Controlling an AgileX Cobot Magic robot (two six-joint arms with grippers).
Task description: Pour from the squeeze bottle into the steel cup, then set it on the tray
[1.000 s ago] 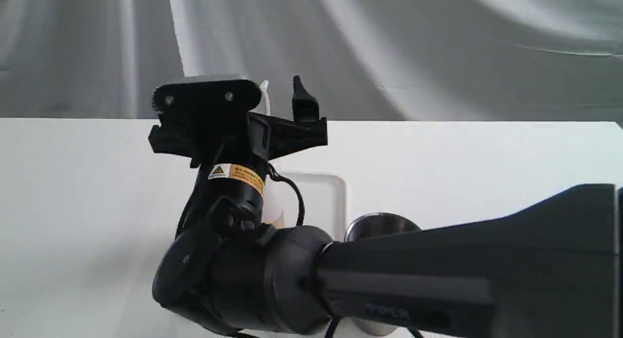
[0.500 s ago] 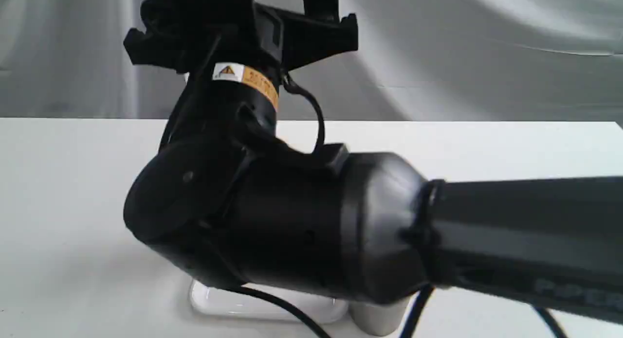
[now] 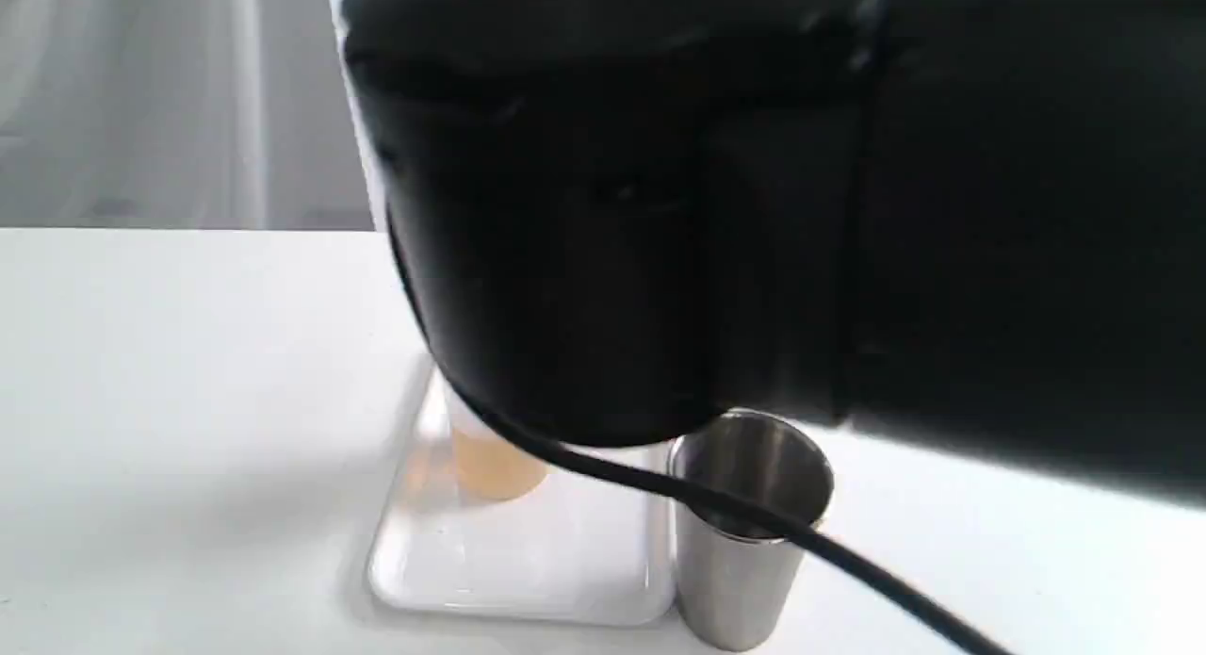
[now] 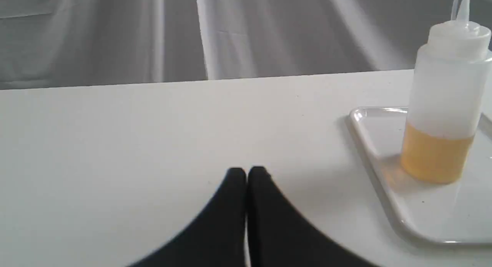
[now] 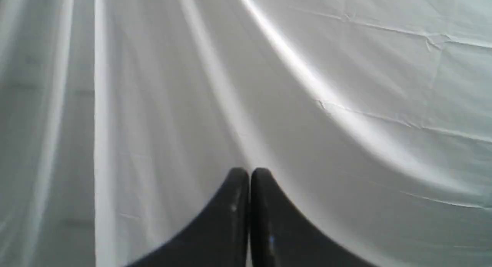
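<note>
- While the bottle [image 4: 442, 105] stood on the tray [image 4: 384, 198], the cup [image 3: 744, 542] beside it, the task appeared complete.
- Left claw [image 4: 246, 173] and right claw [image 5: 249, 173] were clenched, empty.

Soft, even, fairly bright light leaves only faint grey shadows on the white table [image 4: 153, 144] beside the glossy white rectangular plastic tray [image 4: 376, 174], whose rim glints. In the exterior view the bulky black robot arm [image 3: 754, 212] looms near the lens, dark and blurred. The pale draped cloth [image 5: 346, 105] shows bright streaks along its folds.
</note>
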